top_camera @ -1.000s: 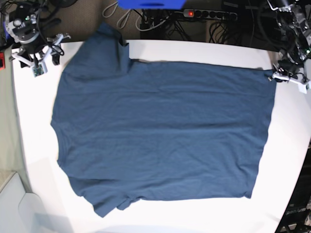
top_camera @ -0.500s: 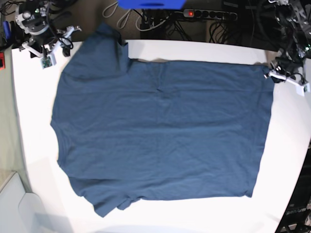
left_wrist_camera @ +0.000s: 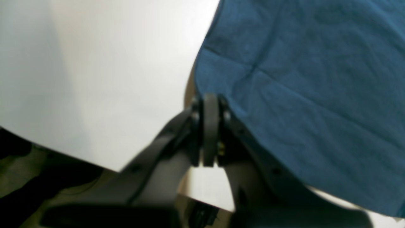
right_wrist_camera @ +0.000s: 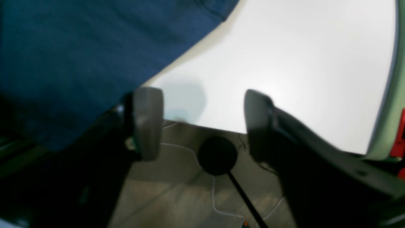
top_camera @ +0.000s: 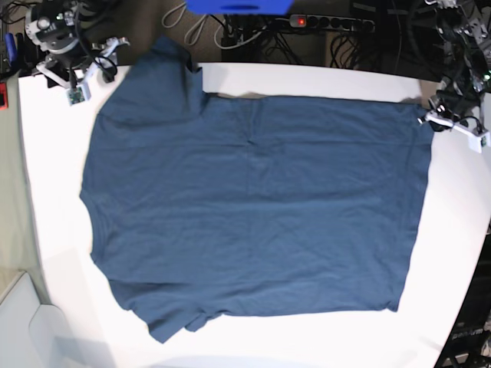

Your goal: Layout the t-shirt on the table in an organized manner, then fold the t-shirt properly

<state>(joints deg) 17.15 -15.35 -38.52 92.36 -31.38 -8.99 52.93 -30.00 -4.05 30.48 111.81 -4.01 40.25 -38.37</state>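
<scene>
The navy t-shirt [top_camera: 253, 207] lies spread flat on the white table [top_camera: 322, 337], neck to the left and hem to the right. My left gripper [top_camera: 431, 119] sits at the hem's far right corner. In the left wrist view its fingers [left_wrist_camera: 210, 98] are pressed shut at the edge of the shirt [left_wrist_camera: 316, 79], holding that corner. My right gripper [top_camera: 88, 73] hovers at the table's far left edge beside the far sleeve. In the right wrist view it [right_wrist_camera: 202, 123] is open and empty, with the shirt [right_wrist_camera: 63, 57] to its left.
A power strip with a red light [top_camera: 307, 21], cables and a blue object [top_camera: 238, 6] lie behind the table. The floor and a black round base [right_wrist_camera: 217, 155] show below the table edge [right_wrist_camera: 300, 63]. A white object [top_camera: 23, 322] stands at the lower left.
My right gripper has moved slightly toward the shirt's far shoulder at the table's far left corner. My left gripper shifted slightly with the hem corner, and a small crease appeared near the shirt's far edge.
</scene>
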